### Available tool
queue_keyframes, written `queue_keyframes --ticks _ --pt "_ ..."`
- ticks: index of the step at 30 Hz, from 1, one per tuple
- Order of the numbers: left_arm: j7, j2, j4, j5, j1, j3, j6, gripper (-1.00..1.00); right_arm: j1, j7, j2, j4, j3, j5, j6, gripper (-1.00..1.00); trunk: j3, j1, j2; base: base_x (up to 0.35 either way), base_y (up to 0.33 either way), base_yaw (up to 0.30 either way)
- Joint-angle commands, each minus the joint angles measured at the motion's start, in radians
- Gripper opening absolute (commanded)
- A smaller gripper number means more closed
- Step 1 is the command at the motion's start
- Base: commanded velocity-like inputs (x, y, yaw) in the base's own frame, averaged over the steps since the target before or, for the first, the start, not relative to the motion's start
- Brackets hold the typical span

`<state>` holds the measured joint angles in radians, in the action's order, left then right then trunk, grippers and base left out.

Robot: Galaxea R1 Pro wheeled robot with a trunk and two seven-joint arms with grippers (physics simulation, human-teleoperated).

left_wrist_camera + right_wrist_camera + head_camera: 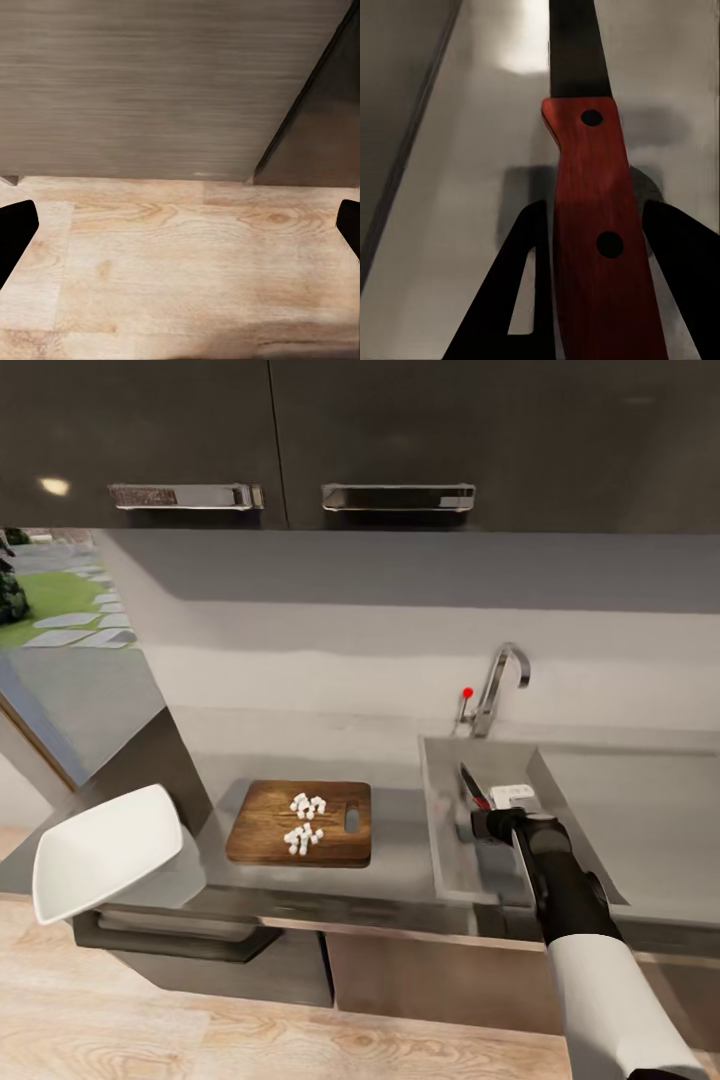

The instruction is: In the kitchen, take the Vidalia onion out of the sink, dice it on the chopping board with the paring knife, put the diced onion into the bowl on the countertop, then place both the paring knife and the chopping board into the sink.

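Paring knife [585, 217] — light, rigid, slim riveted red handle clamped in right end effector [585, 300] over the sink [440, 830], at 3 o'clock from chopping board [262, 830] — best held mid-handle; left end effector [180, 232] apart.

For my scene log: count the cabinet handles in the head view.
2. One chrome handle sits on the upper cabinet's left door, the other chrome handle on the door beside it. More may lie outside the frame.

Grey countertop [400, 860] bearing dark wooden chopping board [262, 838] with white diced onion [305, 822] on top. White bowl [100, 850] overhanging countertop's left end. Sink [445, 830] set in at right.
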<state>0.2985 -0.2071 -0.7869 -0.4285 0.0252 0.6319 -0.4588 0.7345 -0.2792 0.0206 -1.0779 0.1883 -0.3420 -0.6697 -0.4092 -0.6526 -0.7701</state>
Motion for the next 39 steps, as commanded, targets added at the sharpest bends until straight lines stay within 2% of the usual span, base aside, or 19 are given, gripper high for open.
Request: queue_keyframes --ticks 1,6,11,22,23,25,28,33,36,37,39 --pt "0.008 -0.002 -0.002 -0.006 -0.001 0.006 -0.003 1.00 0.001 -0.009 0.001 0.000 0.003 -0.010 0.006 -1.00 -0.001 -0.001 -0.001 0.109 -0.049 0.001" --pt "0.008 -0.002 -0.003 -0.006 -0.001 0.006 -0.003 1.00 0.001 -0.008 0.002 0.012 0.002 -0.009 0.035 -1.00 -0.001 -0.001 -0.001 0.019 -0.009 0.000" --pt "0.008 -0.002 -0.003 -0.006 -0.001 0.006 -0.003 1.00 0.001 -0.007 0.004 0.120 0.002 -0.008 0.127 -1.00 -0.001 -0.001 -0.001 0.001 0.000 0.000" --pt "0.008 -0.002 -0.003 -0.006 -0.001 0.006 -0.003 1.00 0.001 -0.002 0.004 0.151 0.002 -0.008 0.140 -1.00 -0.001 -0.001 -0.001 0.000 0.000 0.000" --pt "0.008 -0.002 -0.003 -0.006 -0.001 0.006 -0.003 1.00 0.000 0.000 0.004 0.156 0.003 -0.008 0.140 1.00 -0.001 -0.001 -0.001 0.000 0.000 0.000" --pt "0.008 -0.002 -0.003 -0.006 -0.001 0.006 -0.003 1.00 0.001 0.003 0.004 0.163 0.003 0.000 0.141 1.00 -0.001 -0.001 -0.001 0.000 0.000 0.000" --pt "0.008 -0.002 -0.003 -0.006 -0.001 0.006 -0.003 1.00 0.000 0.004 0.003 0.164 0.002 0.035 0.149 1.00 -0.001 -0.001 -0.001 0.000 0.000 0.000" --pt "0.008 -0.002 -0.003 -0.006 -0.001 0.006 -0.003 1.00 0.001 0.003 0.000 0.138 0.004 0.045 0.155 1.00 -0.001 -0.001 -0.001 0.000 0.000 0.000" --pt "0.008 -0.002 -0.003 -0.006 -0.001 0.006 -0.003 1.00 0.000 0.004 -0.003 0.027 0.003 0.045 0.147 1.00 -0.001 -0.001 -0.001 0.000 0.000 0.000" --pt "0.008 -0.002 -0.003 -0.006 -0.001 0.006 -0.003 1.00 0.000 0.004 -0.002 -0.047 0.002 0.044 0.136 1.00 -0.001 -0.001 -0.001 0.000 0.000 0.000" --pt "0.008 -0.002 -0.002 -0.006 -0.001 0.006 -0.003 1.00 0.000 0.002 -0.003 -0.165 0.004 0.044 0.049 1.00 -0.001 -0.001 -0.001 0.000 0.000 0.000"
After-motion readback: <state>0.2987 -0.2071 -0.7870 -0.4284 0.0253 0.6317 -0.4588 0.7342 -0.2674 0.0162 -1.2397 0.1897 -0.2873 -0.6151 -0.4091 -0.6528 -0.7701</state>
